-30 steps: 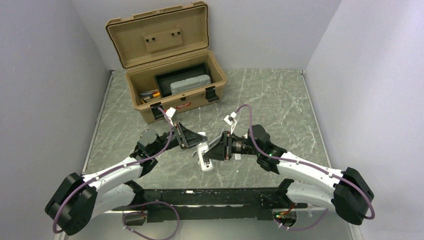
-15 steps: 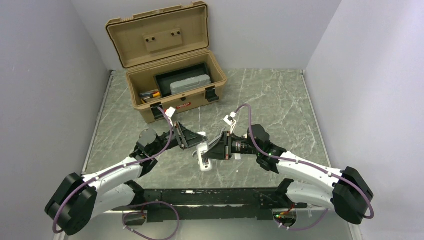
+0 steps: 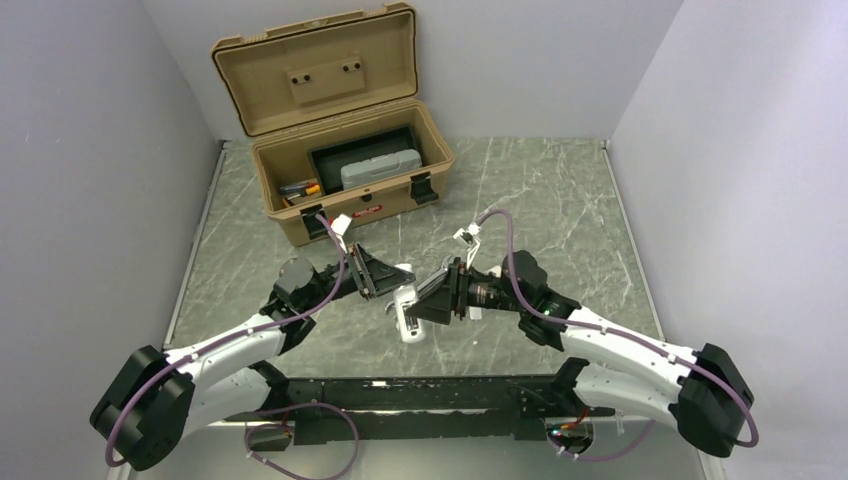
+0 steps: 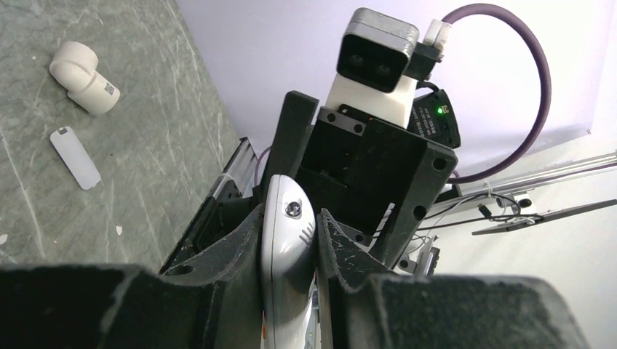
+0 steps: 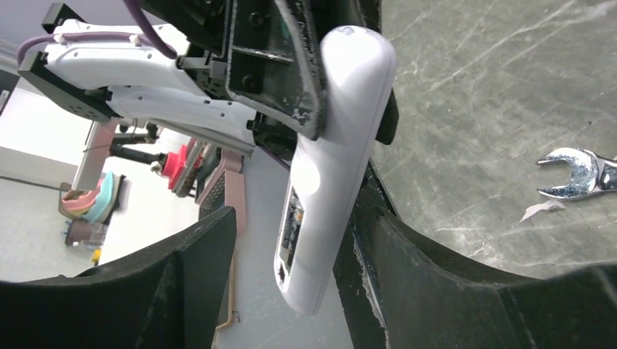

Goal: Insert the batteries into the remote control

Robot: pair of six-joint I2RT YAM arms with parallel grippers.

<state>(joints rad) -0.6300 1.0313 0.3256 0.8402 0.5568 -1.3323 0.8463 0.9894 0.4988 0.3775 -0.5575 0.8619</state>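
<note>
Left hand (image 4: 289,227) pinches the remote control (image 5: 342,131), its label (image 5: 292,218) unreadable.

High overview, wrist closeups share remote control (image 5: 336,145)

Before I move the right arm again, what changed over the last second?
The right gripper opened: its jaws now stand wide around the remote control, one finger clear of it. The right arm shifted its elbow and shoulder slightly rightward and toward the near edge. Unchanged: the left gripper stays shut on the remote control, held in the same spot; the toolbox has not moved.
</note>
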